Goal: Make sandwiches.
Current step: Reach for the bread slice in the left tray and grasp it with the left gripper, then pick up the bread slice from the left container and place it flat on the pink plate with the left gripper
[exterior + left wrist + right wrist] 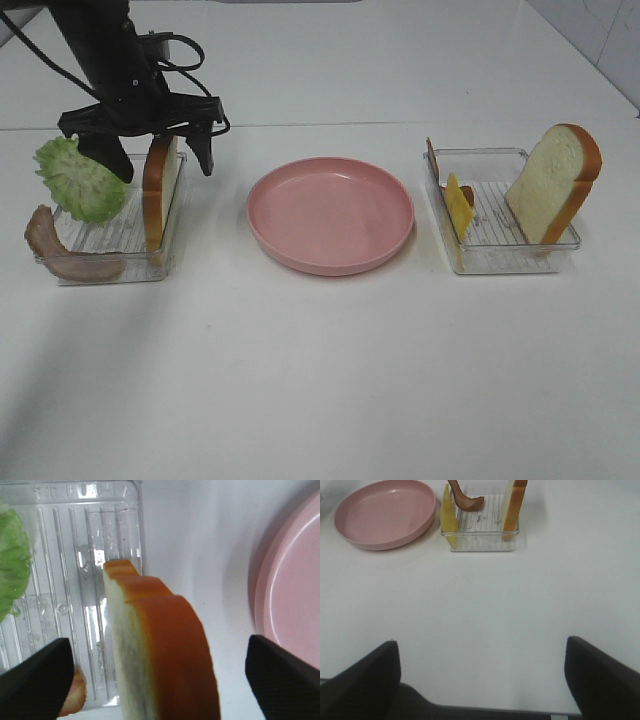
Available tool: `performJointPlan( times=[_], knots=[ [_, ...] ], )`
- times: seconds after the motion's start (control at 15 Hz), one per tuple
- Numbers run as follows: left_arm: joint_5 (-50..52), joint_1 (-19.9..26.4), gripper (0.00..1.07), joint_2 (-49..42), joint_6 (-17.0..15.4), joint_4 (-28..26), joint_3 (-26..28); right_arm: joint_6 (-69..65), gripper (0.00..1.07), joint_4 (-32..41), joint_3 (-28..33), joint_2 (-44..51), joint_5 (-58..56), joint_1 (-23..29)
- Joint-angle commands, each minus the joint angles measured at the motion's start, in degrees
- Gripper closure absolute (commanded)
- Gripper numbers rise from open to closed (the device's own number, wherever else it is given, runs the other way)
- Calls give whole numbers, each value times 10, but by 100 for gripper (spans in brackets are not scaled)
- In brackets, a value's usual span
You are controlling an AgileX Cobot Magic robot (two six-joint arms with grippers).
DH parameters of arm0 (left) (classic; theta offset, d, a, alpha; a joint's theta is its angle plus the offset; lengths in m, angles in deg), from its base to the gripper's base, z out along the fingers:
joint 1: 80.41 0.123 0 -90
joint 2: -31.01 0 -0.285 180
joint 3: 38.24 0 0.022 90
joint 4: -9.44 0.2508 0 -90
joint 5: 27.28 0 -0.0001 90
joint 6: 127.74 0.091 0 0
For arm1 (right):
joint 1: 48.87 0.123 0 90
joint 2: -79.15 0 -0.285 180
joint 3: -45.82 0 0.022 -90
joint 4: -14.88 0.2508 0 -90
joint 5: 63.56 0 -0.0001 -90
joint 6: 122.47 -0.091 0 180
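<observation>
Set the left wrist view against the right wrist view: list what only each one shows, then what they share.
Only the left wrist view: the left tool, open, with a finger on either side of the upright left bread slice in the left tray, with lettuce and a left bacon end nearby.
Only the right wrist view: the right tool, open above bare table, and the right tray holding cheese, right bacon and the right bread slice.
Both: the pink plate and the white table.
</observation>
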Motion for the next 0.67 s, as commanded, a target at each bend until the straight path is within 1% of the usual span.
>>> performJointPlan(
  times=[0.07,0.2,0.27,0.4,0.47,0.6,0.67],
  knots=[
    [-2,-3,49,0,-6,-1,3,5,20,3,2,17,2,-4],
    [-2,-3,90,0,-6,-2,3,5,20,3,2,17,2,-4],
    [-10,-3,107,-2,-6,-2,7,5,20,3,2,17,2,-4],
    [-30,-3,107,-2,-6,4,22,5,20,3,2,17,2,-4],
    [-51,-3,107,-2,-6,11,41,5,20,3,2,17,2,-4],
    [-129,-3,107,-5,-6,24,104,5,20,3,2,17,2,-4],
    [-146,-3,107,-6,-6,24,117,5,20,3,2,17,2,-4]
  ],
)
